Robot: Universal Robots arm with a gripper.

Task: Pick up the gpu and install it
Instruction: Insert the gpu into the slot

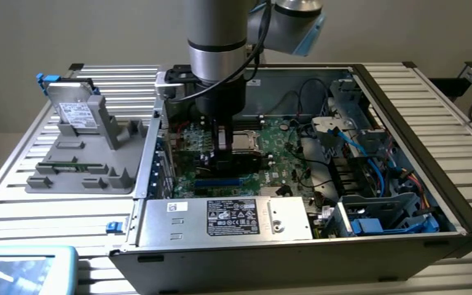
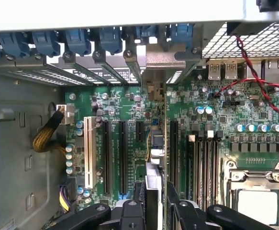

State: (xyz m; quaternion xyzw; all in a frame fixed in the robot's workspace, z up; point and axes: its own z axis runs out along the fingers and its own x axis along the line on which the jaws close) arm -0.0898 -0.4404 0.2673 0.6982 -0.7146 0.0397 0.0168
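The gpu (image 2: 157,139) stands on edge inside the open computer case (image 1: 432,153), over the green motherboard (image 2: 125,105). In the wrist view I see it edge-on between two long black slots (image 2: 121,153), with its silver bracket (image 2: 164,61) up by the case's rear slot openings. My gripper (image 2: 157,194) is shut on the card, with dark fingers (image 2: 139,194) on both faces. In the exterior view the gripper (image 1: 229,146) hangs low over the board, the dark gpu (image 1: 238,161) below it. Whether the card's edge sits in a slot I cannot tell.
On the exterior view's left a grey fixture (image 1: 80,175) carries a silver hard drive (image 1: 78,114) and a memory stick (image 1: 74,166). In the case are the power supply (image 1: 228,218), CPU socket (image 2: 256,201), red and black wires (image 2: 259,86) and a drive cage (image 1: 383,212).
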